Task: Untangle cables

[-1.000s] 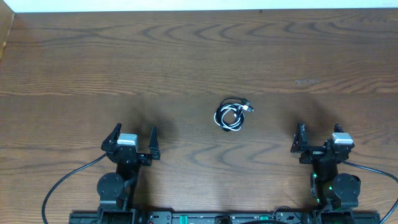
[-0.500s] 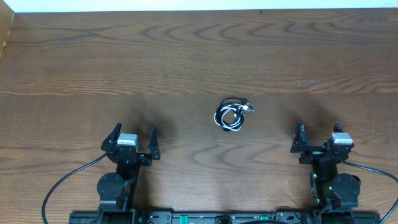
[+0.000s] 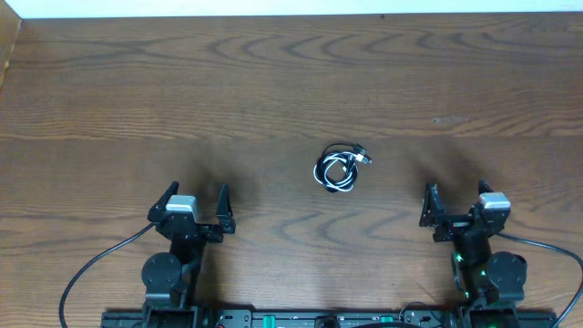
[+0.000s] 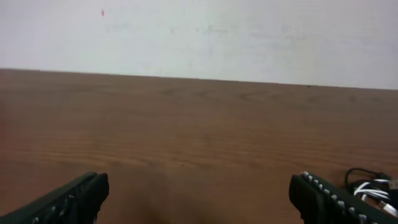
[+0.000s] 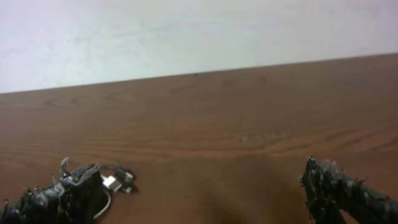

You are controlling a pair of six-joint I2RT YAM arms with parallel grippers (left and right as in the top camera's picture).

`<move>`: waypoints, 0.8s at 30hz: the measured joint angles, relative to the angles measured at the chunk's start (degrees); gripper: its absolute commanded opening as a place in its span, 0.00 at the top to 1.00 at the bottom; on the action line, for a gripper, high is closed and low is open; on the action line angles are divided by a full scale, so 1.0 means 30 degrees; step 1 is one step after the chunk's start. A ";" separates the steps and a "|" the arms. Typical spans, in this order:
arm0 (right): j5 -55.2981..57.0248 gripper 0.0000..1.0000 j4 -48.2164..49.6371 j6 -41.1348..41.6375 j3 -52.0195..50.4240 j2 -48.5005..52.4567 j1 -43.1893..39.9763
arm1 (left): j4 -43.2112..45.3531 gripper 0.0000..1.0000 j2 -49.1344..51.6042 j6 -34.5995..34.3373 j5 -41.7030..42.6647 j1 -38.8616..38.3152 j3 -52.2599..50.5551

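Observation:
The cables, one thin white cord and one thin black cord coiled together in a small knot, lie on the wooden table a little right of centre. My left gripper is open and empty near the front edge, well left of the knot. My right gripper is open and empty at the front right. The left wrist view shows part of the knot behind its right finger. The right wrist view shows the plug ends beside its left finger.
The wooden table stretches bare to a white wall at the back. Black robot cables trail from both grippers at the front edge.
My right gripper has shifted slightly left. The left gripper and the cables have not moved.

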 measured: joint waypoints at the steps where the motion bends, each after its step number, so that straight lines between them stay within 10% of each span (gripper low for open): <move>1: -0.0029 0.01 0.0007 0.0109 0.0000 0.0270 0.0000 | -0.0255 0.03 0.0007 -0.0109 0.0000 0.0000 0.0109; 24: -0.1464 0.01 -0.1668 0.0809 0.5756 1.3806 0.0000 | -0.6164 0.03 1.4447 -0.0007 0.1523 -0.0073 0.9836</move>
